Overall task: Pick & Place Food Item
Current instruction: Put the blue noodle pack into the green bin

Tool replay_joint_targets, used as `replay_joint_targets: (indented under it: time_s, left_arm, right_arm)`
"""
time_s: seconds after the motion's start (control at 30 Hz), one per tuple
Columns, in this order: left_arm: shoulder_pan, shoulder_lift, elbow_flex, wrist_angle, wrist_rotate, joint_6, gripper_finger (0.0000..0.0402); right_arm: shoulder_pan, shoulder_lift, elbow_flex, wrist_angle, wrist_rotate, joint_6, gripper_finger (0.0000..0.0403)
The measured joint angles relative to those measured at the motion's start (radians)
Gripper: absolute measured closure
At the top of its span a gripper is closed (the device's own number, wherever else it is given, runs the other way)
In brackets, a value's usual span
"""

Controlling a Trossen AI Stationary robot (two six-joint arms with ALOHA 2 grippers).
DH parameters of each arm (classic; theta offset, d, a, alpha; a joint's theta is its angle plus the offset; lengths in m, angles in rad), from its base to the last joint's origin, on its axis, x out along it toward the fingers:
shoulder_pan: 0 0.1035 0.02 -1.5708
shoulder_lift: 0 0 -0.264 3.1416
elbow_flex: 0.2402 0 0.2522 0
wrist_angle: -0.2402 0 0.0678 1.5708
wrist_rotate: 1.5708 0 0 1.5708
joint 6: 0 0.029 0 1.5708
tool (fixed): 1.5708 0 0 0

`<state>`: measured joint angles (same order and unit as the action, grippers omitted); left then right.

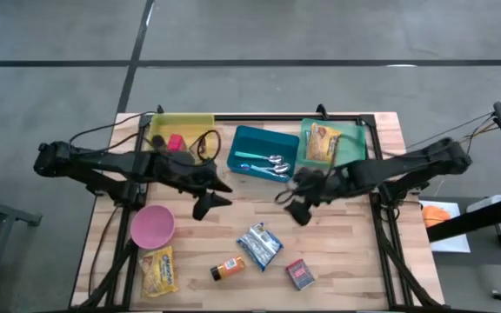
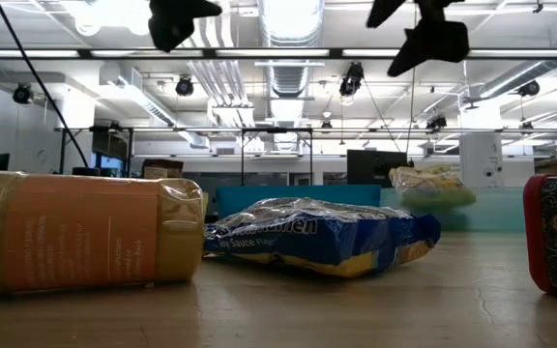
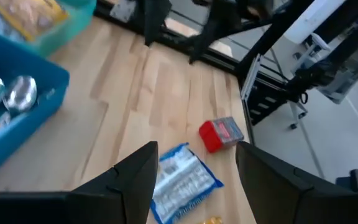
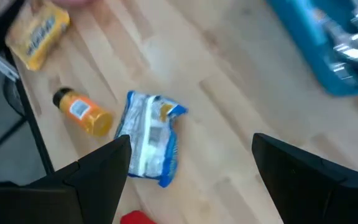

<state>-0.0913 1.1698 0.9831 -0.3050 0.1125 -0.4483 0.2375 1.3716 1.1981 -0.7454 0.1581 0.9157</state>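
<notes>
Dark left fingers (image 3: 194, 180), half open and empty, frame the blue packet (image 3: 182, 180) just beyond; they point down aslant, while right fingers (image 4: 188, 180) hover wide, empty.

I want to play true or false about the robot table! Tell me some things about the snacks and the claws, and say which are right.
1. The pink bowl sits on the table's left side, above a yellow snack bag. True.
2. The orange bottle stands upright. False: it lies on its side.
3. The left claw is holding the blue snack packet. False: it is open and empty, above the table.
4. Spoons lie in the blue bin. True.
5. The right claw is open with nothing in it. True.
6. The red box is inside the green bin. False: it rests on the wooden table.
</notes>
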Motion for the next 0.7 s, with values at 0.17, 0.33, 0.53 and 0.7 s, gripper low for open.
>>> replay_joint_targets:
  time_s: [0.17,0.33,0.53,0.7]
  left_arm:
    - [-0.027,-0.018,-0.050,-0.007,0.019,-0.044,0.0179]
    - [-0.050,-0.025,-0.064,-0.014,0.048,-0.035,0.0179]
    - [-0.097,-0.072,-0.079,-0.001,0.052,0.035,0.0179]
    - [-0.104,-0.129,-0.176,0.111,0.038,0.008,0.0179]
  right_arm:
    - [0.040,0.203,0.097,0.001,-0.001,0.041,0.0071]
    - [0.049,0.365,0.194,0.006,0.001,0.039,0.0071]
    - [0.050,0.461,0.218,0.115,-0.021,-0.023,0.0071]
    - [0.047,0.483,0.170,0.153,-0.029,-0.017,0.0071]
